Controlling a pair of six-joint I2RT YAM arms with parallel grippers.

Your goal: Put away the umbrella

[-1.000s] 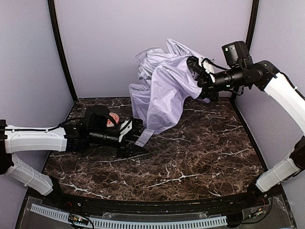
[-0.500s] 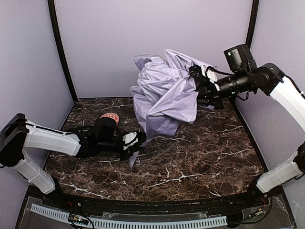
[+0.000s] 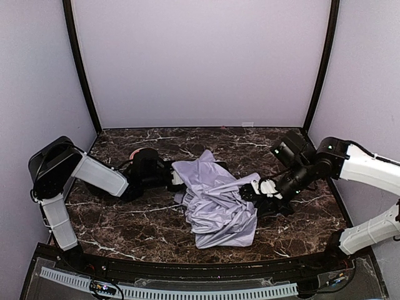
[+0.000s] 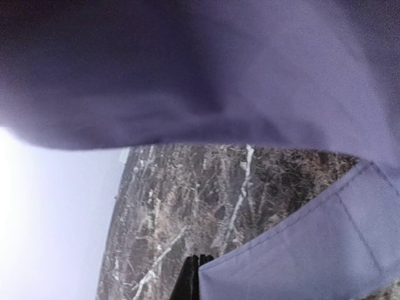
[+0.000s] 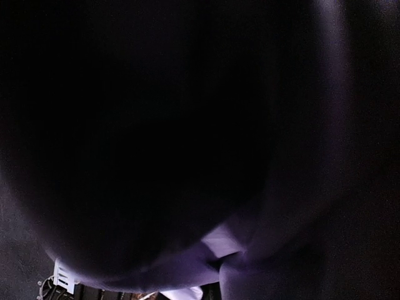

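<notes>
Umbrella [image 3: 219, 206]: I am seeing it lying crumpled mid-frame on the table [image 3: 125, 222] | left claw [image 3: 177, 180]: pinching its left hem | right claw [image 3: 253, 190]: clamping its right edge, half-buried in fabric.

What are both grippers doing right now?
Left gripper: closed, apparently pinching the edge of the umbrella fabric.
Right gripper: closed on the umbrella's opposite side.

A dark brown marble-patterned surface [image 3: 144, 219] with white veins filled the floor of the booth. Near its far left, a small red-patterned bowl [image 3: 134, 154] showed only as a sliver. Pale lavender walls [image 3: 200, 62] rose behind, framed by two black corner posts [image 3: 78, 62]. A white slotted strip [image 3: 187, 292] ran along the near edge.
</notes>
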